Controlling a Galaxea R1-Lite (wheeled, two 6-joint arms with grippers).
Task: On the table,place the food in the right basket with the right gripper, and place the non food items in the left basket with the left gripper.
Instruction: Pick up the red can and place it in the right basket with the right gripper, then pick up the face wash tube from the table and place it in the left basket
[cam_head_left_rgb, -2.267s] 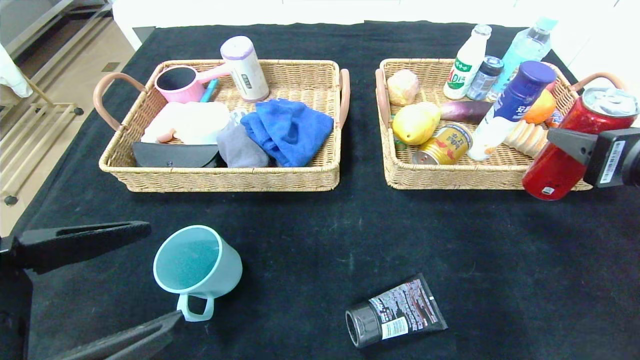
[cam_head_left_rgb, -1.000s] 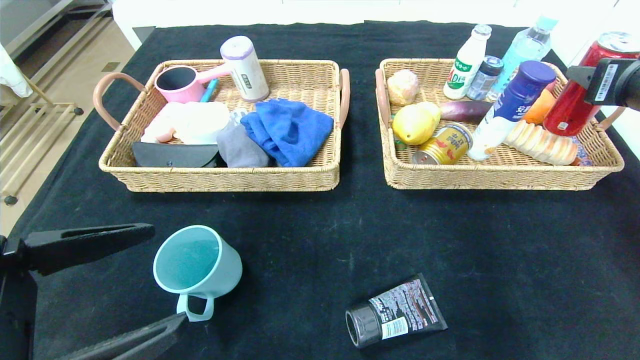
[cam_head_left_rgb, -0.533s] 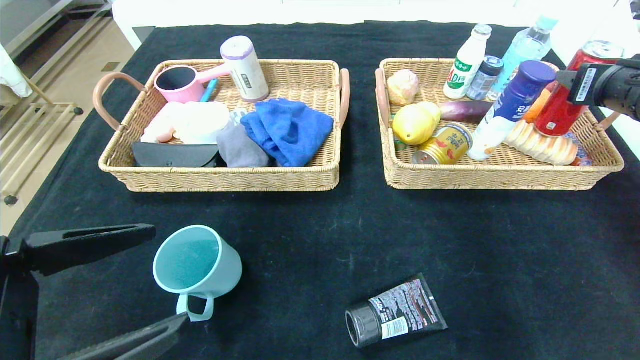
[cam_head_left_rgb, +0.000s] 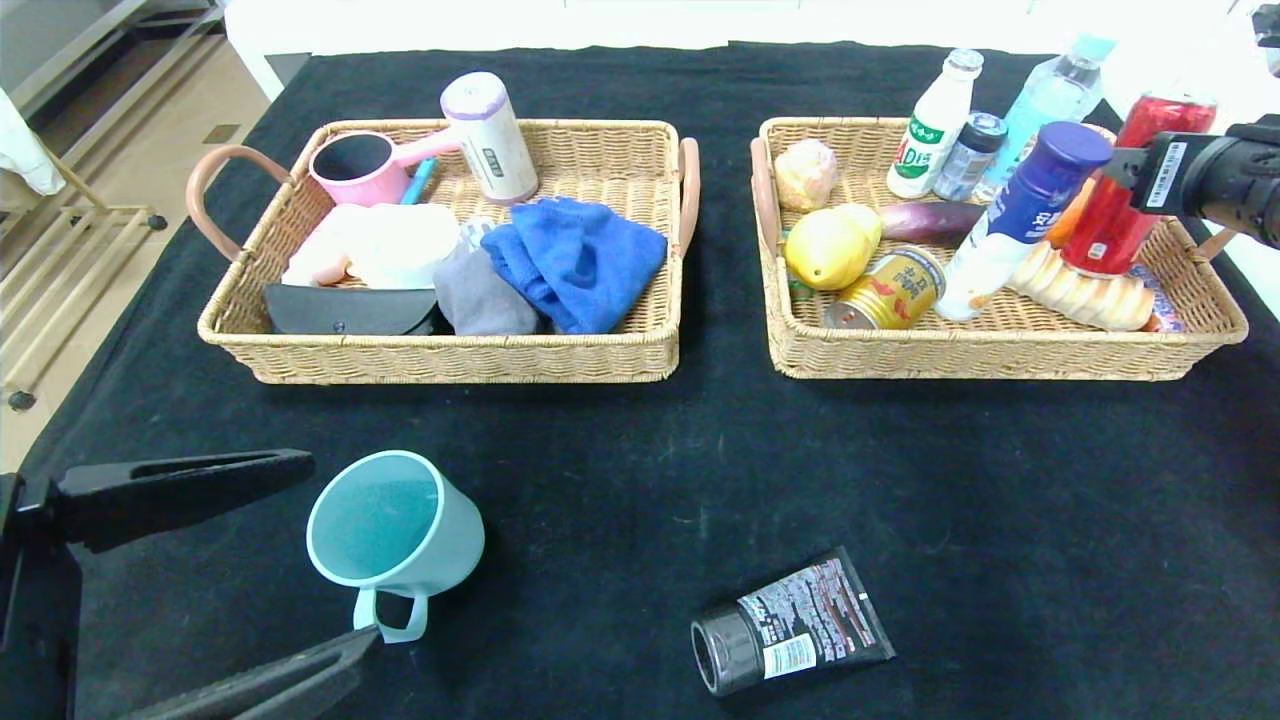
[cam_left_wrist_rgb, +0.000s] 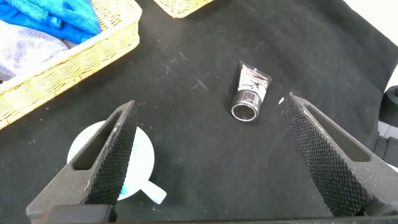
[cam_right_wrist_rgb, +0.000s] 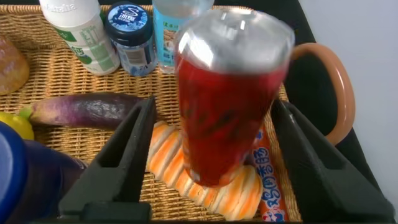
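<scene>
1. The left hand (cam_head_left_rgb: 330, 550) hangs low over the near left of the black-clothed worktop (cam_head_left_rgb: 640, 470), its fingers spread wide apart around the pale teal plastic mug (cam_head_left_rgb: 395, 535) standing upright; nothing is clamped yet.
2. Right of the mug lies a black squeeze tube with a printed label (cam_head_left_rgb: 790, 635), the other non-food item not yet sorted.
3. The left wicker basket (cam_head_left_rgb: 450, 355) already holds cloths, a pink cup and a dryer-like gadget.
4. Over the far right corner of the right wicker basket (cam_head_left_rgb: 1000, 355), the right hand (cam_right_wrist_rgb: 214, 149) stands with fingers parted on either side of the red drink can (cam_right_wrist_rgb: 227, 102), which rests tilted on a striped bread roll (cam_right_wrist_rgb: 211, 183). This reads as the release step.
5. Next, I judge, the right hand must lift clear without tipping the can, then the left closes on the mug.
</scene>
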